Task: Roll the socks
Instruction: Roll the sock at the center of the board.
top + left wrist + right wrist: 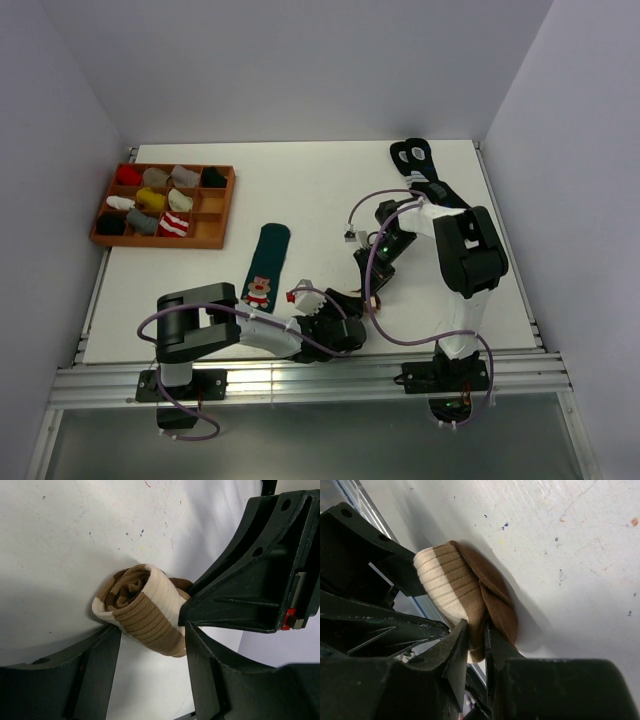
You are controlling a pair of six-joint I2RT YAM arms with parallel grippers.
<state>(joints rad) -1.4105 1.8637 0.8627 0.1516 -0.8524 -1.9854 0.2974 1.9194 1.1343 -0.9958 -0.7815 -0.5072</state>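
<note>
Your right gripper (476, 628) pinches nearly shut on the rolled brown soft-knit sock with cream stripes (455, 580) by the near edge of the white worktop (330, 190), likely so it cannot unroll, while your left gripper (151, 630) stands open astride it, though whether it squeezes cannot be told.

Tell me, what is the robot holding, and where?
The right pincer pinches the rolled brown-and-cream sock by its outer layer. The left pincer straddles it; whether it squeezes cannot be told.
</note>
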